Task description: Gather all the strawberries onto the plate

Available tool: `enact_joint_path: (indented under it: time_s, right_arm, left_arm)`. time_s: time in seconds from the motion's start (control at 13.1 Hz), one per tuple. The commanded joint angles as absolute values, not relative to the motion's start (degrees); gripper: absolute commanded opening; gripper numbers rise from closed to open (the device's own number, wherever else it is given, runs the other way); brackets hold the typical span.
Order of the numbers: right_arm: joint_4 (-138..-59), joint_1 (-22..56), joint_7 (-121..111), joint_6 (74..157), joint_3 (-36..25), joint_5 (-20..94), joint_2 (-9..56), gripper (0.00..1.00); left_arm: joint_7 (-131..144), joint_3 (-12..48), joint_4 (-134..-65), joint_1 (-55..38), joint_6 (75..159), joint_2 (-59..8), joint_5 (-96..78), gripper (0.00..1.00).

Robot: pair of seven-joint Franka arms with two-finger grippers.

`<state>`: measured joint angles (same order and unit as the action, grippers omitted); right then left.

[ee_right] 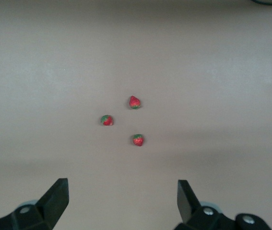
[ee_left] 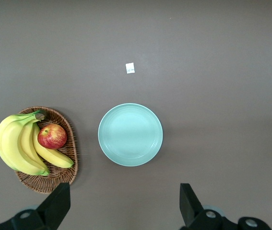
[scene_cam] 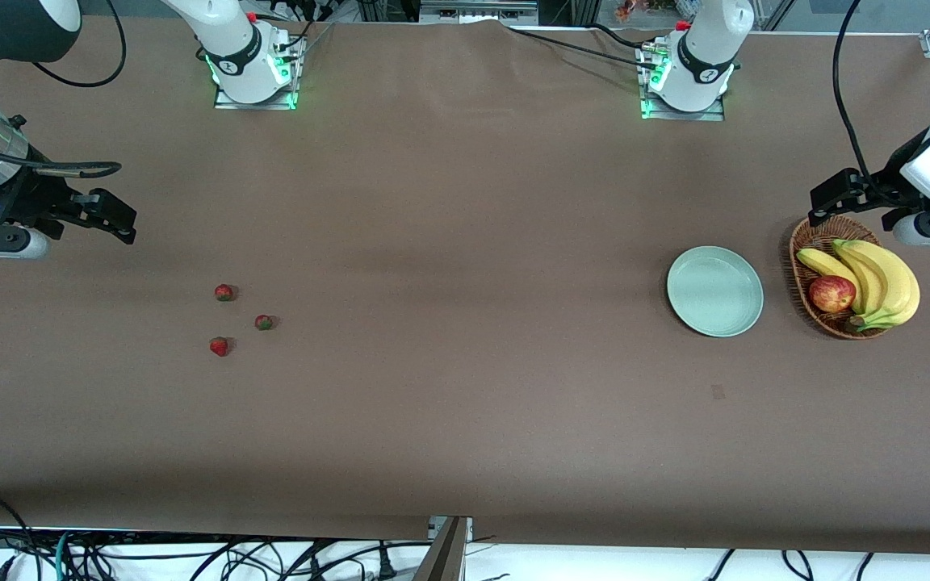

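Table (scene_cam: 465,242): brown cloth cover, wide bare stretch between the berries and the plate.
Strawberries: three, lying loose in a small triangle toward the right arm's end of the table, none touching another.
First strawberry (scene_cam: 224,292): farthest of the three from the front camera.
Second strawberry (scene_cam: 263,322): between the other two in depth, set a little toward the table's middle.
Third strawberry (scene_cam: 219,347): nearest the front camera.
Plate (scene_cam: 715,291): one, round, pale mint green, nothing in it, toward the left arm's end of the table, well apart from the berries.
Basket (scene_cam: 804,258): one, brown wicker, just beside the plate, closer to the table's edge at the left arm's end, not touching the plate.
Basket contents: one bunch of bananas (scene_cam: 877,278) and one red-yellow apple (scene_cam: 831,294), apple resting against the bananas.
Paper scrap (ee_left: 130,68): small white square on the cloth near the plate.
Obstacles: nothing lying between berries and plate.
Left pincer (ee_left: 126,203): fingers spread wide, holding nothing, up in the air by the basket's rim, plate and basket in its wrist view.
Right pincer (ee_right: 121,199): fingers spread wide, holding nothing, up in the air near the table's edge at the right arm's end, all three berries in its wrist view.
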<state>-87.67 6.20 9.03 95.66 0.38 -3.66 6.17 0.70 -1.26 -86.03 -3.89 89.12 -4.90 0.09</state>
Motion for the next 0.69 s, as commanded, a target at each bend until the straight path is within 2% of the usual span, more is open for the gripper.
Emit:
enact_joint_path:
  time_s: [0.0, 0.61]
  right_arm:
    - [-86.92, 6.07, 9.32, 94.4, 0.62, -3.52, 6.06, 1.0]
    - [-86.92, 6.06, 9.32, 94.39, 0.44, -1.85, 6.06, 1.0]
  left_arm:
    - [0.26, -1.41, -86.22, -4.13, 89.47, -4.57, -0.09, 1.0]
    - [0.26, -1.41, -86.22, -4.13, 89.47, -4.57, -0.09, 1.0]
